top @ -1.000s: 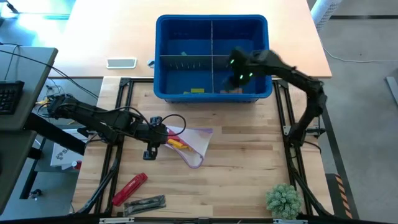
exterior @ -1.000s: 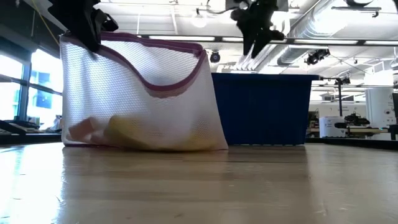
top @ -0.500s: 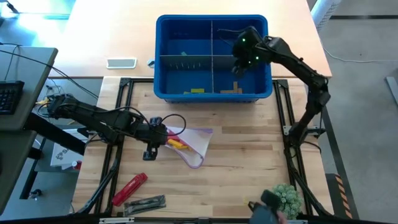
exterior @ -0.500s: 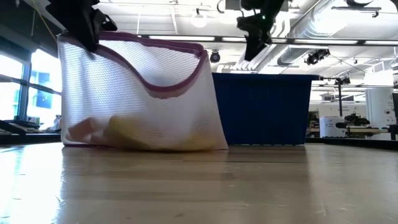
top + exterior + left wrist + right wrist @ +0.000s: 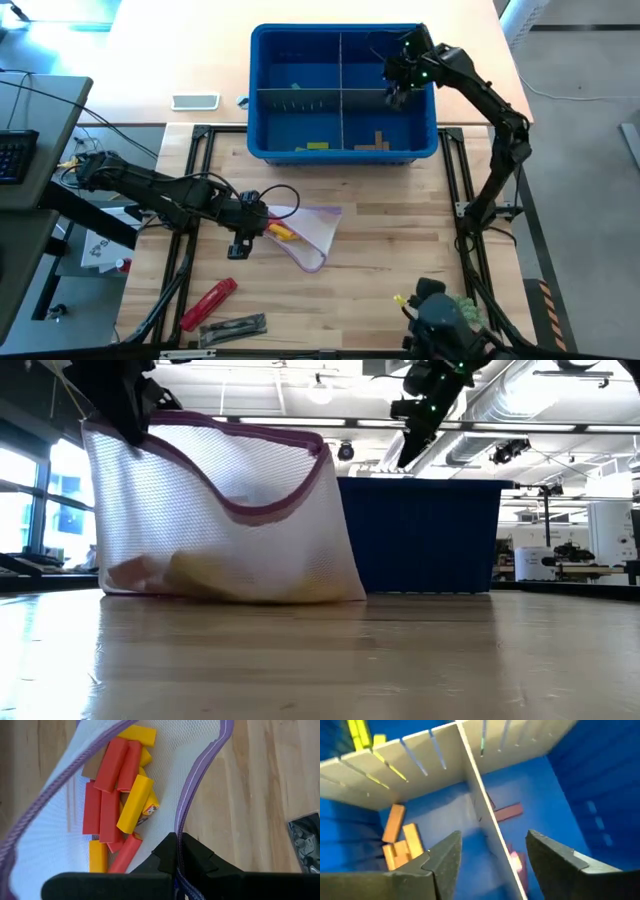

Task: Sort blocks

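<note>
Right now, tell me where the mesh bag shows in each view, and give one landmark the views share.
High view: the mesh bag lies on the table, centre-left, below the blue bin.
Low view: the bag fills the left half, in front of the bin.
Left wrist view: the bag's purple rim sits pinched in the left tool.
Right wrist view: not in it.
Shared landmark: the blue bin, except in the left wrist view.

Over the blue bin's grey divider [image 5: 480, 815] we see our right pincer [image 5: 492, 862] spread wide and empty, tan blocks [image 5: 400, 840] on one side, a reddish-brown block [image 5: 507, 811] on the other.
</note>
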